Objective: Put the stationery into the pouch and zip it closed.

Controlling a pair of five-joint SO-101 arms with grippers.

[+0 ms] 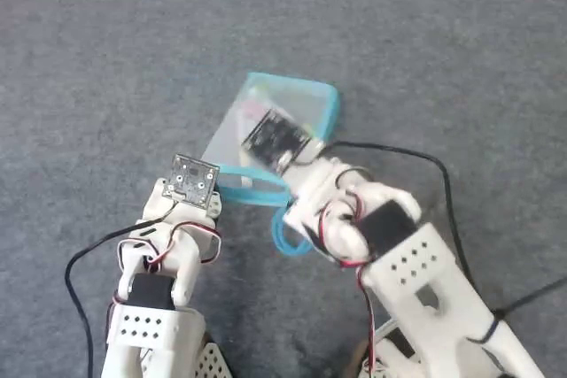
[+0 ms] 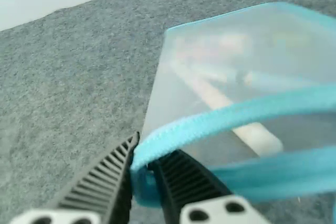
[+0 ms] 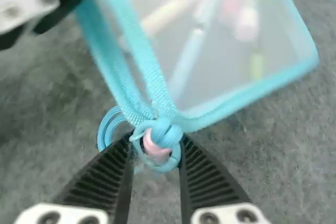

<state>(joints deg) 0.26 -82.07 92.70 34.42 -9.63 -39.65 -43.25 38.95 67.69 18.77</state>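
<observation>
The grey worktop (image 1: 89, 86) lies under everything. The left arm (image 1: 159, 263) and the right arm (image 1: 399, 245) both end at the near side of the pouch (image 1: 288, 104), one at each corner.

The pouch is a translucent bag with teal edging. It stretches away from both sets of fingers and spans the gap between them. Seen from above, it looks raised at the gripped edge, with its far end near the worktop.

The stationery sits inside the pouch, beyond the fingertips, and shows through the cloudy wall. From the right wrist, a cream pen (image 3: 168, 11), a pale blue pen (image 3: 191, 51), a pink piece (image 3: 236, 3) and a green one (image 3: 257, 64) can be made out, though blurred. From the left wrist the cream pen lies just past the teal edge.

The left fingers (image 2: 149, 156) are pinched together on the teal edge at one corner of the pouch. Two teal bands run off from there.

The right fingers (image 3: 156, 148) are clamped on the zip pull (image 3: 156, 144), a pink bead wrapped in a teal knot. The zip tape runs straight up out of their tips. A loop of teal cord (image 3: 107, 127) hangs just beside one fingertip, on the worktop side.

I cannot tell how far the zip is drawn.
</observation>
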